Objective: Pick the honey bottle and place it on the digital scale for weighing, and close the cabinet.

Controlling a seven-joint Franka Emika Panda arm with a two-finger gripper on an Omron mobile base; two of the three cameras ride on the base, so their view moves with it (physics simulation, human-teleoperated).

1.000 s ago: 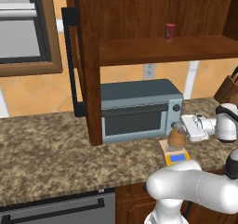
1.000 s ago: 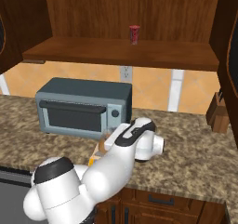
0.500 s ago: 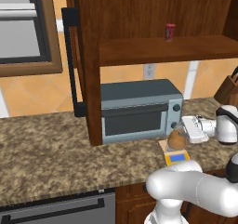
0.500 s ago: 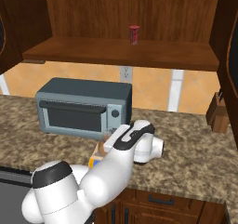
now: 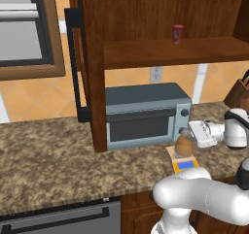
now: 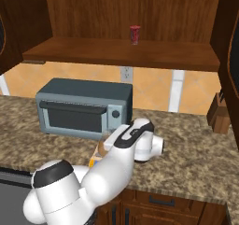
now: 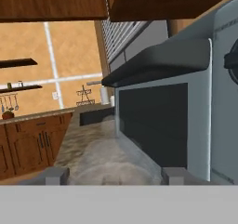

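The honey bottle point(image 5: 184, 144) is seen standing on the digital scale point(image 5: 184, 163), on the worktop point(image 5: 58, 165) in front of the grey toaster oven point(image 5: 144, 115). The gripper point(image 5: 188, 132) is held just beside the bottle's top; the jaws are open. The cabinet point(image 5: 92, 68) door stands open, with 1 red can point(image 5: 178, 33) on its shelf.

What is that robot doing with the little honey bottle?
The white robot arm has its fingers right by the honey bottle, which stands on the digital scale on the counter, in front of the grey toaster oven. It is not gripping the bottle; the fingers are open. Above, the cabinet is open, with a small red can on its shelf, so closing the door is yet to come.
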